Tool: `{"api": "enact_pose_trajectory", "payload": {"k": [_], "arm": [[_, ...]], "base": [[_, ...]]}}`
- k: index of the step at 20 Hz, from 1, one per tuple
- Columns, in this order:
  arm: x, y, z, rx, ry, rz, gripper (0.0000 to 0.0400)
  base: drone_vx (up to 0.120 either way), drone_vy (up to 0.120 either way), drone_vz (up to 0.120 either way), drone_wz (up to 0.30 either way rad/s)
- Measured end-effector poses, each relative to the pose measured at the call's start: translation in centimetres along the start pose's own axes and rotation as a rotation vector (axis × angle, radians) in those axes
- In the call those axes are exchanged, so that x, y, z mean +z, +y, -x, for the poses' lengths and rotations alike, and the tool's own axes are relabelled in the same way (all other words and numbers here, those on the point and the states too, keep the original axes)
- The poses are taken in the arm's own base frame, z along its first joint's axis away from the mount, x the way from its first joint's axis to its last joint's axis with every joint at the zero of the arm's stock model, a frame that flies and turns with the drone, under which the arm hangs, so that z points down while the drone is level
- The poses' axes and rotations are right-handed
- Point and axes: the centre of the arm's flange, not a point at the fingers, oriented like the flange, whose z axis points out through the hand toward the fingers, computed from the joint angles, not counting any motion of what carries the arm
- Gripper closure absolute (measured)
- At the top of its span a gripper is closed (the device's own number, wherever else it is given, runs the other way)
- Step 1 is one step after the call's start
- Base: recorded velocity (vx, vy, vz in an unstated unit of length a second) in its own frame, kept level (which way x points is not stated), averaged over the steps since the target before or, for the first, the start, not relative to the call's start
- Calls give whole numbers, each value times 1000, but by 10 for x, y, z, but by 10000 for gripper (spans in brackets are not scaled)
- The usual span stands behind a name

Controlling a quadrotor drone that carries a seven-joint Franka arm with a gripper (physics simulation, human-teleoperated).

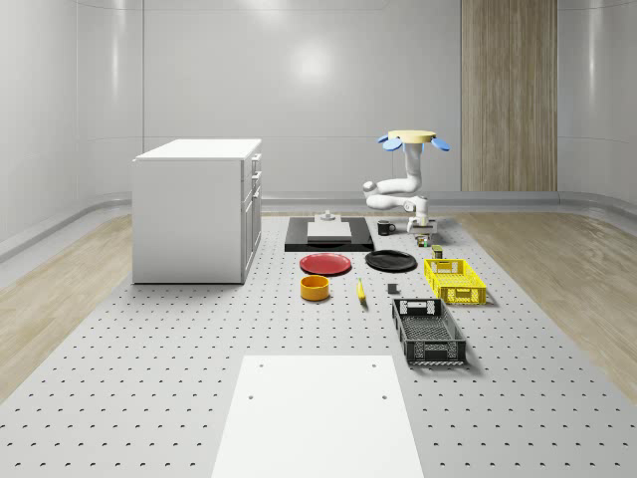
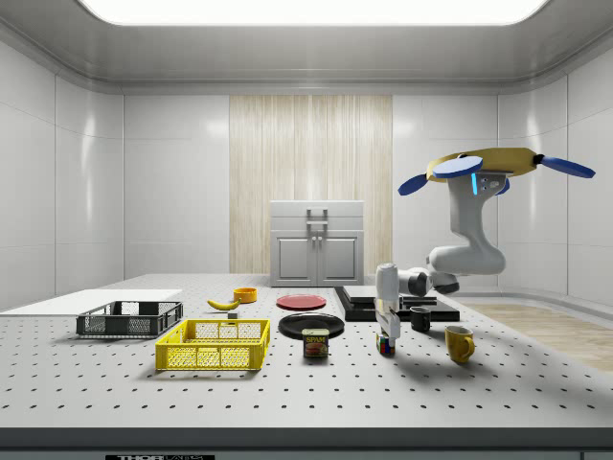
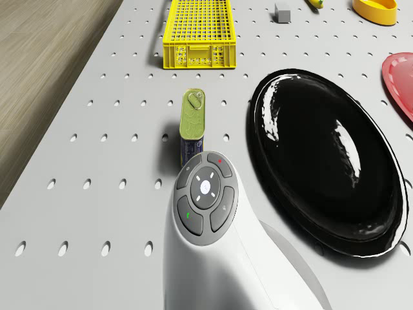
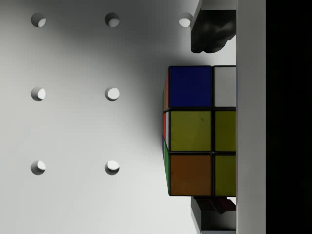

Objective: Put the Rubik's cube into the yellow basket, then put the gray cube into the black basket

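Rubik's cube (image 4: pixel 200 131) sits on the pegboard table (image 2: pixel 287 393), right under the gripper (image 2: pixel 386 331), between the spam can (image 2: pixel 315 343) and the yellow mug (image 2: pixel 459 343) in the side view. From the wrist, the two fingers (image 4: pixel 209 31) bracket the cube on opposite sides, spread a bit wider than it, so the pincer looks open around the cube and not clamped yet. Cube's top face shows blue, yellow, orange and white stickers.

Drone (image 2: pixel 488 168) hovers well above the table's far end near the black mat (image 1: pixel 328 234), arm bent down so the gripper hangs low over the cube.

Yellow basket (image 1: pixel 455 280) is on the table, near the cube toward the whole-scene camera, just past the can. Black basket (image 1: pixel 428 332) lies beyond it, closer to that camera. Gray cube (image 3: pixel 282 11) rests on the table beside the yellow basket, near the banana (image 1: pixel 360 291) and orange bowl (image 1: pixel 315 288). Black plate (image 3: pixel 329 158) sits next to the can, with the red plate (image 1: pixel 325 263) just beside it
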Motion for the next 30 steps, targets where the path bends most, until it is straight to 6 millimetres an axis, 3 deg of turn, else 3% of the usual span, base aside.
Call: {"api": "enact_pose_trajectory", "payload": {"k": [21, 25, 30], "arm": [[7, -5, -13, 0, 0, 0, 0], [7, -5, -14, 0, 0, 0, 95], [7, -6, -14, 3, 3, 1, 115]], "base": [[0, 0, 0, 0], [0, 0, 0, 0], [0, 0, 0, 0]]}}
